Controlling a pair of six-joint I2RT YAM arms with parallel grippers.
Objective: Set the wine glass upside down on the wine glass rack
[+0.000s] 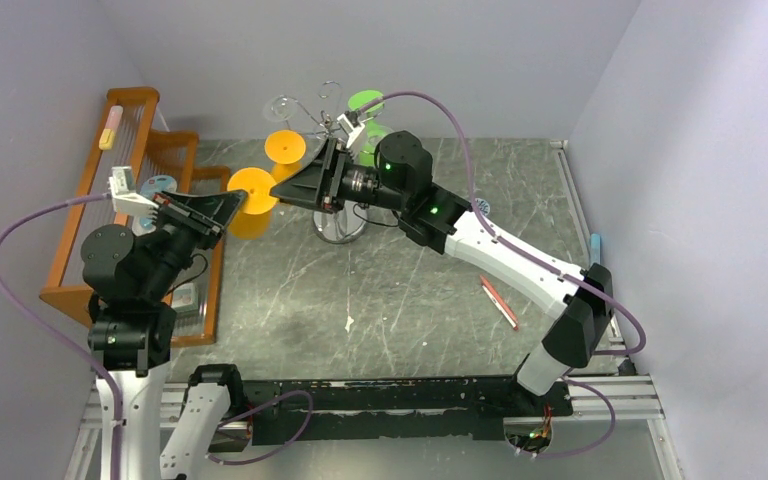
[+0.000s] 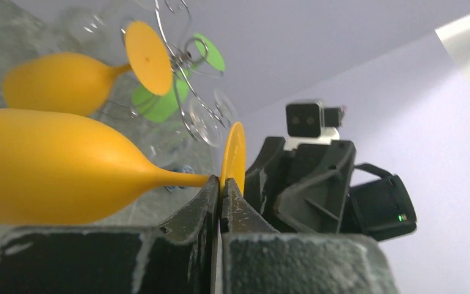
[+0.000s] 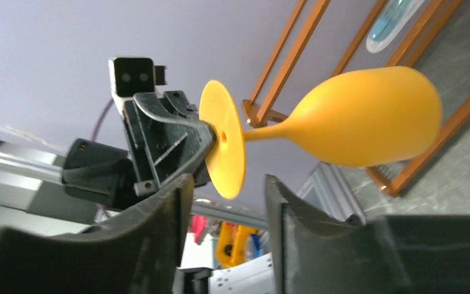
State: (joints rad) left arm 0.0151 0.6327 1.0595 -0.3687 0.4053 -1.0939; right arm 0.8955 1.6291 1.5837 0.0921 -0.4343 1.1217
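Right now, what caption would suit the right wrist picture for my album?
Left gripper holds a yellow wine glass upside down, beside the open right gripper.

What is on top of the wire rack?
On the rack hang an orange glass, a green glass and clear ones. The right arm hides much of its pole.

wine glass (image 2: 55, 168) cropped left, wine glass rack (image 1: 345, 230) base half hidden

The right hand (image 1: 288, 191) stands between wine glass (image 1: 250, 196) and wine glass rack (image 1: 348, 232) (its arms crowded).
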